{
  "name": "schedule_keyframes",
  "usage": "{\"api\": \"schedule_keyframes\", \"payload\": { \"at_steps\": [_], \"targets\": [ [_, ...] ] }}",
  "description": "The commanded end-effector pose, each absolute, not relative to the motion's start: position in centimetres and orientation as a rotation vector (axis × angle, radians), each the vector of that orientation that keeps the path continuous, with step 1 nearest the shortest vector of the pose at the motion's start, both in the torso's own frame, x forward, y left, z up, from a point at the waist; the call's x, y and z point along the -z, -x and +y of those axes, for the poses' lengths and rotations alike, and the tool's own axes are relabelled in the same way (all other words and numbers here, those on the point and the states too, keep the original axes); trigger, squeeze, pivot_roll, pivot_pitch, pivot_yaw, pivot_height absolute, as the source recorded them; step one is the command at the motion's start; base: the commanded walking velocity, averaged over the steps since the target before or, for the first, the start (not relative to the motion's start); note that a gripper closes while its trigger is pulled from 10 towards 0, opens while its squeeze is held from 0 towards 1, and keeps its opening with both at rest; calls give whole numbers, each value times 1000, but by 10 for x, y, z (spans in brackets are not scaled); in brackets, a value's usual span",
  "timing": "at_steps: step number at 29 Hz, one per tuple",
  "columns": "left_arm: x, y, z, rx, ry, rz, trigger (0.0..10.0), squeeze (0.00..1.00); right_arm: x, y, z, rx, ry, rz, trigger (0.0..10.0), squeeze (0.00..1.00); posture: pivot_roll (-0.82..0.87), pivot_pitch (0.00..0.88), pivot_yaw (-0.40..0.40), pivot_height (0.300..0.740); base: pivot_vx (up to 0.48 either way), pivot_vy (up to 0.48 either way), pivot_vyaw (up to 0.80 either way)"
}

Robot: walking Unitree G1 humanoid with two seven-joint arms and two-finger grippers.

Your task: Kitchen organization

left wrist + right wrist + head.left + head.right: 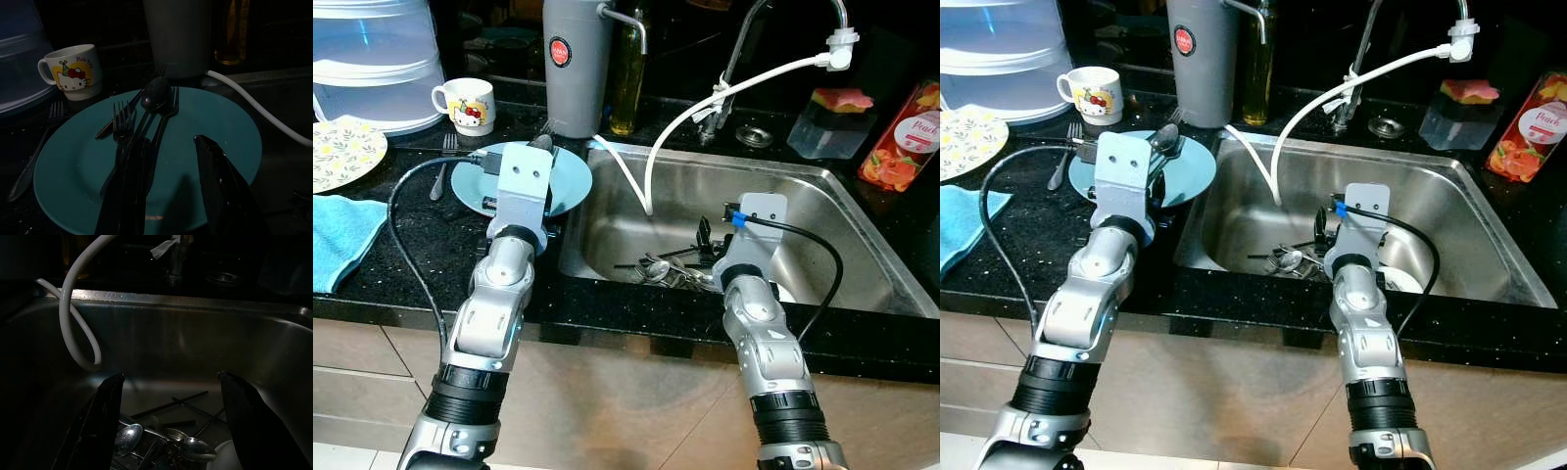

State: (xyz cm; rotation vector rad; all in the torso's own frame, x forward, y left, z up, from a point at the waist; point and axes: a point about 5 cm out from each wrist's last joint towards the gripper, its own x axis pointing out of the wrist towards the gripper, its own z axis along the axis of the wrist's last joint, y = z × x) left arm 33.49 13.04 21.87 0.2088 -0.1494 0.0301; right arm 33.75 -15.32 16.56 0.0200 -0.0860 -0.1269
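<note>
Stainless steel sink [822, 211] holds a heap of silver spoons and dark cutlery [161, 440], with the right gripper [171, 426] hanging over it, jaws released wide. On the black speckled surface [401, 255] beside the sink, the left gripper [168, 191] hovers over a round teal plate [220, 127] carrying forks and a spoon [155, 94], jaws parted and grasping nothing

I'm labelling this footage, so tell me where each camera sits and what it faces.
Left eye view: head camera, looking down at sink and both silver arms.
Right eye view: its stereo twin, same scene.
Left wrist view: looks along the open left gripper at cutlery on the teal plate.
Right wrist view: looks along the open right gripper at spoons in the sink, also seen from the head.
</note>
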Motion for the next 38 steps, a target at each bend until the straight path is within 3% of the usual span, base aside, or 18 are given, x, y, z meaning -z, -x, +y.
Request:
{"api": "schedule_keyframes", "payload": {
  "at_steps": [1, 38],
  "targets": [
    [-215, -334, 129, -18, -218, -141, 10000, 0, -163, -335, -157, 144, -29, -78, 10000, 0, 211, 9, -68, 740, 0, 0, 0],
    [-213, -334, 134, -49, -232, -119, 10000, 0, -164, -337, -154, 129, -29, -76, 10000, 0, 220, 17, -84, 740, 0, 0, 0]
  ]
}}
